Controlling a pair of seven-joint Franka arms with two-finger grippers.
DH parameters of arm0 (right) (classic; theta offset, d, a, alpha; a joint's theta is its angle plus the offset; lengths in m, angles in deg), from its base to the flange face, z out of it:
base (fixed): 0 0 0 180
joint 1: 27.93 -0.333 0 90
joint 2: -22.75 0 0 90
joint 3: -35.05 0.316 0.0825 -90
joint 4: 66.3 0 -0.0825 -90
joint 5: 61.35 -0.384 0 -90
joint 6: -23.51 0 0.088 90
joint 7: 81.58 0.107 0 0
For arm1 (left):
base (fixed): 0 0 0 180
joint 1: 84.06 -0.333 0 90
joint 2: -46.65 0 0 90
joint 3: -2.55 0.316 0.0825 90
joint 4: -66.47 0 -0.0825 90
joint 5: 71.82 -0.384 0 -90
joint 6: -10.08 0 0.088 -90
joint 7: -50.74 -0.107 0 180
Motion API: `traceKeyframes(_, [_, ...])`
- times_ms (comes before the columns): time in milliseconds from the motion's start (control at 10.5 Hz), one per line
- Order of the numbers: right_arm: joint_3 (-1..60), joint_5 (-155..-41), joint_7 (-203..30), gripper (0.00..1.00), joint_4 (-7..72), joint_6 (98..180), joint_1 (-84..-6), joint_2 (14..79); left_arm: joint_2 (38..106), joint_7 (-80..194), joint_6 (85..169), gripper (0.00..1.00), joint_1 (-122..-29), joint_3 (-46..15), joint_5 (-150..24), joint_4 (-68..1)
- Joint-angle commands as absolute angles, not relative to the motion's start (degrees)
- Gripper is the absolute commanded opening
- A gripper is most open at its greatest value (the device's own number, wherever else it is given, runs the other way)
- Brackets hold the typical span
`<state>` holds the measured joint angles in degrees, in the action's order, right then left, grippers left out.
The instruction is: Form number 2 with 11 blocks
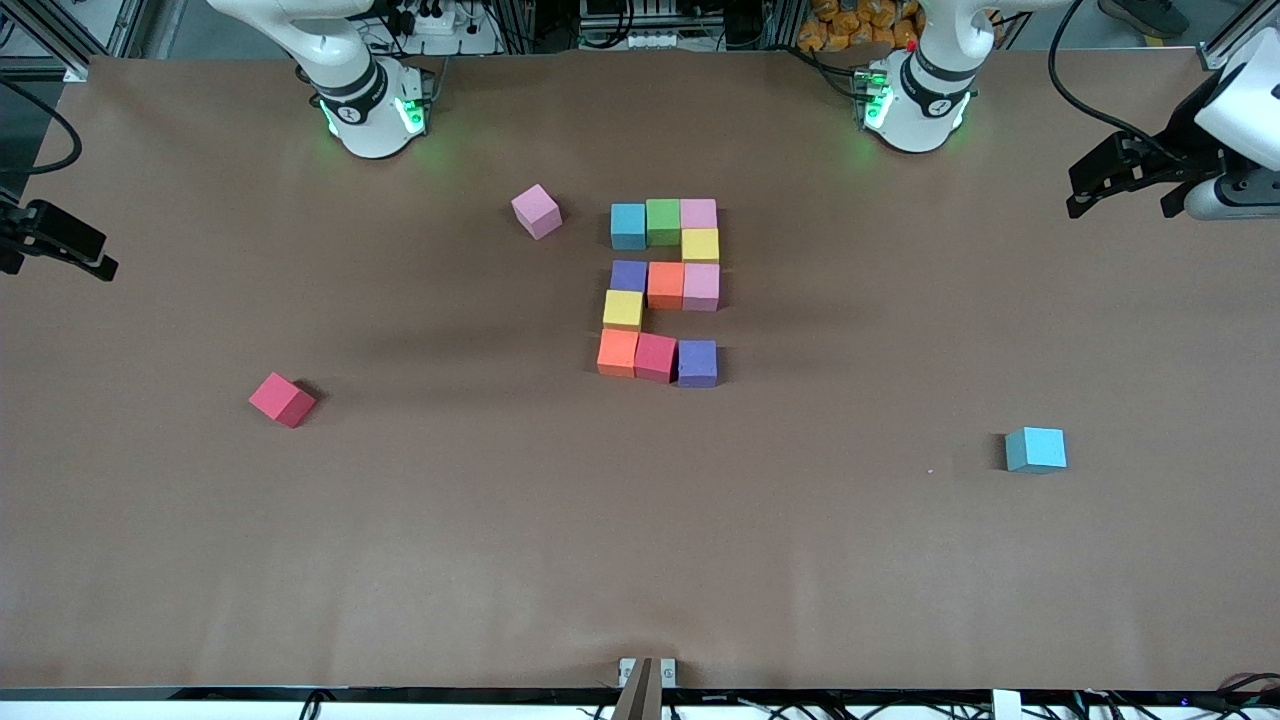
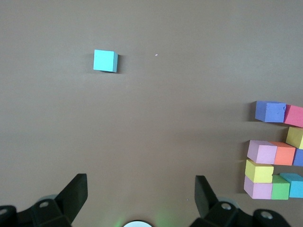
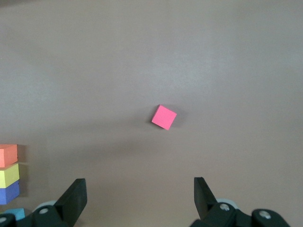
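Note:
The number 2 stands in the middle of the table, built of several blocks in blue, green, pink, yellow, purple, orange and red that touch one another. Its edge also shows in the left wrist view, and a few of its blocks show in the right wrist view. My left gripper hangs open and empty over the left arm's end of the table. My right gripper hangs open and empty over the right arm's end.
Three loose blocks lie apart from the digit. A pink block sits beside its top row. A red block lies toward the right arm's end, and a light blue block toward the left arm's end.

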<state>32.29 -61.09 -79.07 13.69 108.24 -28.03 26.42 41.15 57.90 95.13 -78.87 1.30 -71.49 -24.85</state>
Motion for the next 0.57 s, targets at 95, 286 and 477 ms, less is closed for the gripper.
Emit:
traceKeyframes(95, [32.7,-61.0,-78.2,1.00,13.2,107.7,-27.7,26.4,41.6,60.5,93.8,1.00,-78.9,1.4,-71.0,-23.4])
traceKeyframes(286, [32.8,-61.0,-78.2,1.00,13.2,107.7,-27.7,26.4,41.6,60.6,93.8,1.00,-78.9,1.4,-71.1,-23.4])
traceKeyframes(477, [32.8,-61.0,-78.2,1.00,13.1,107.8,-27.7,26.4,41.5,60.7,93.8,1.00,-79.0,1.5,-71.2,-23.4])
